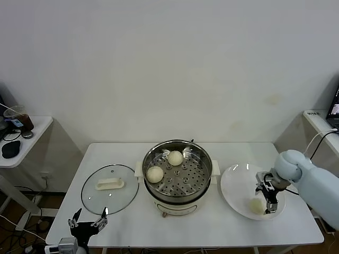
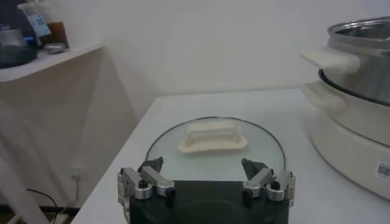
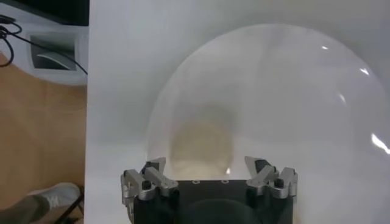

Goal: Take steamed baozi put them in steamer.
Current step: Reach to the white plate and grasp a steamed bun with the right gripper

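Observation:
The steamer (image 1: pixel 201 159) stands at mid-table with two baozi on its perforated tray, one at the back (image 1: pixel 175 157) and one on the left (image 1: pixel 154 174). Another baozi (image 1: pixel 256 206) lies on the near side of the white plate (image 1: pixel 235 185) on the right. My right gripper (image 1: pixel 266 202) hangs open just over that bun, with nothing held. In the right wrist view the bun (image 3: pixel 201 143) sits just ahead of the spread fingers of the right gripper (image 3: pixel 207 167). My left gripper (image 1: pixel 89 219) is parked open at the table's front left edge.
A flat glass lid (image 1: pixel 100 197) with a cream handle (image 1: pixel 109 183) lies left of the steamer; the left wrist view shows the lid (image 2: pixel 268 152) just ahead of the left gripper (image 2: pixel 203 165). A side table (image 1: pixel 32 132) with a cup stands at far left.

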You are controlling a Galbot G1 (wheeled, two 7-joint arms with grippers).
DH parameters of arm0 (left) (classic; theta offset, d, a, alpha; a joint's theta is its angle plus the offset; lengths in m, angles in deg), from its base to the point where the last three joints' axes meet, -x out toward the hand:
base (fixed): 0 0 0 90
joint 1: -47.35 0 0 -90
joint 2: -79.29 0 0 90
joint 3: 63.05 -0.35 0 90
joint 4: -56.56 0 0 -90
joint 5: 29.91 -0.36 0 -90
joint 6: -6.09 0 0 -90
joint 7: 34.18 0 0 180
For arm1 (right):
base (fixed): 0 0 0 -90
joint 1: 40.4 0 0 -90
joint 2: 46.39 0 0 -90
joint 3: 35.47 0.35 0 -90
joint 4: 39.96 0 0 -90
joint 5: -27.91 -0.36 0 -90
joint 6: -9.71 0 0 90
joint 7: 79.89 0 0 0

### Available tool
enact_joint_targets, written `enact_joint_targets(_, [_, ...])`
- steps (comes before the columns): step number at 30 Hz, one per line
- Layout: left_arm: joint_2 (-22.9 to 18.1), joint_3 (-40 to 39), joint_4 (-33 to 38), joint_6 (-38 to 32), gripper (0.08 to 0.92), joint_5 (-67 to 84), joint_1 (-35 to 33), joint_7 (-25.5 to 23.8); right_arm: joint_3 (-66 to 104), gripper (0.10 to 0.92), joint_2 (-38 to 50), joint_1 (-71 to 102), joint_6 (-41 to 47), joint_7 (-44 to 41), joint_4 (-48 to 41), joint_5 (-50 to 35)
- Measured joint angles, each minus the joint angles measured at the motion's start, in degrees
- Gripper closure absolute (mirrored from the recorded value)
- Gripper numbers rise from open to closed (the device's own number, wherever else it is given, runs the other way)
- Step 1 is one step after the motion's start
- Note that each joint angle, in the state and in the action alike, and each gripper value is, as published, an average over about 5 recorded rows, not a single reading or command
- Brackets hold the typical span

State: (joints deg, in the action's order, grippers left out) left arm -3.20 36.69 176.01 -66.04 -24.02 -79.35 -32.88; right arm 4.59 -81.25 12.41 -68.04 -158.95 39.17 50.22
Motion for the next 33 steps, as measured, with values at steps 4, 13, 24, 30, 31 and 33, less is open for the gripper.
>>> enact_joint_targets(4, [0.0, 0.0, -0.3, 0.0, 0.177, 0.0, 0.1, 0.0, 0.5, 0.203, -0.6, 0.5, -0.1, 0.3, -0.7, 0.6])
enact_joint_targets(13, [0.0, -0.2, -0.5, 0.0, 0.177, -0.1, 0.1, 0.0, 0.7, 0.205, -1.5, 0.9, 0.4, 0.7, -1.7, 0.7])
enact_joint_targets(24, [-0.1, -0.3, -0.6, 0.0, 0.177, -0.1, 0.4, 0.0, 1.3, 0.475, -1.7, 0.7, 1.2, 0.7, -2.5, 0.1])
enact_joint_targets(30, [-0.2, -0.5, -0.7, 0.0, 0.177, -0.1, 0.5, 0.1, 1.5, 0.583, -1.4, 0.0, 1.6, 0.6, -2.6, -0.6])
enact_joint_targets(31, [-0.2, -0.6, -0.7, 0.0, 0.177, -0.1, 0.5, 0.1, 1.4, 0.585, -1.3, -0.3, 1.7, 0.5, -2.6, -0.8])
enact_joint_targets(33, [-0.3, -0.6, -0.7, 0.0, 0.177, -0.1, 0.6, 0.1, 1.0, 0.586, -0.9, -1.1, 1.9, 0.4, -2.4, -1.4])
